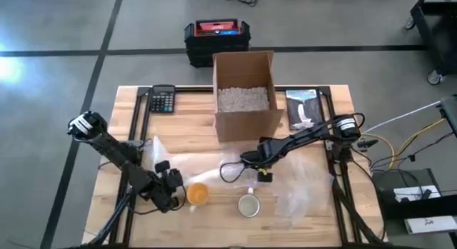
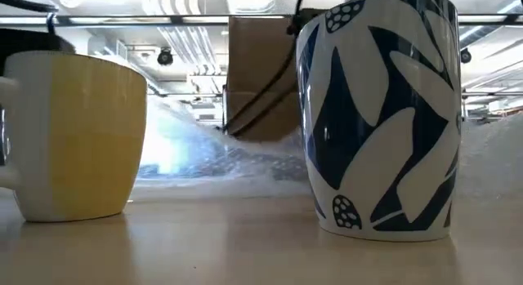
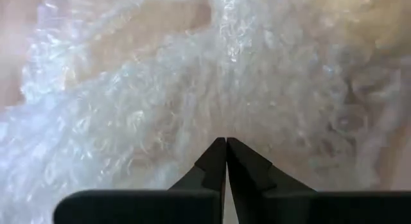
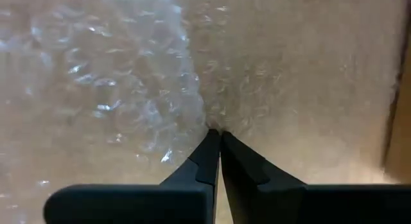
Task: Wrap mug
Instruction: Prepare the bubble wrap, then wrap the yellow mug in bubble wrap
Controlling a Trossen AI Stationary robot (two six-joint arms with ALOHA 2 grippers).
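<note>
A yellow mug (image 1: 198, 194) (image 2: 78, 138) and a blue-and-white leaf-patterned mug (image 1: 248, 205) (image 2: 380, 113) stand upright near the table's front edge. A sheet of clear bubble wrap (image 1: 207, 165) (image 2: 204, 146) lies just behind them. My left gripper (image 1: 174, 179) (image 3: 226, 142) is beside the yellow mug, at the wrap's left part. My right gripper (image 1: 246, 162) (image 4: 215, 133) is at the wrap's right part, in front of the cardboard box. Both are shut on the wrap. My left gripper pinches the bubble wrap (image 3: 225, 131) between its two fingertips; the sheet spreads away from the tips. Edge or fold, one layer or several, I cannot tell. My right gripper pinches the bubble wrap by an edge (image 4: 207, 124) between its fingertips, and creases fan out from the tips. More wrap shows beside that edge.
An open cardboard box (image 1: 244, 92) of packing peanuts stands at the far middle, a calculator (image 1: 163, 99) to its left, a printed card (image 1: 303, 106) to its right. A second bubble-wrap sheet (image 1: 303, 192) lies at the right front. A black cable (image 1: 230, 172) loops below my right gripper.
</note>
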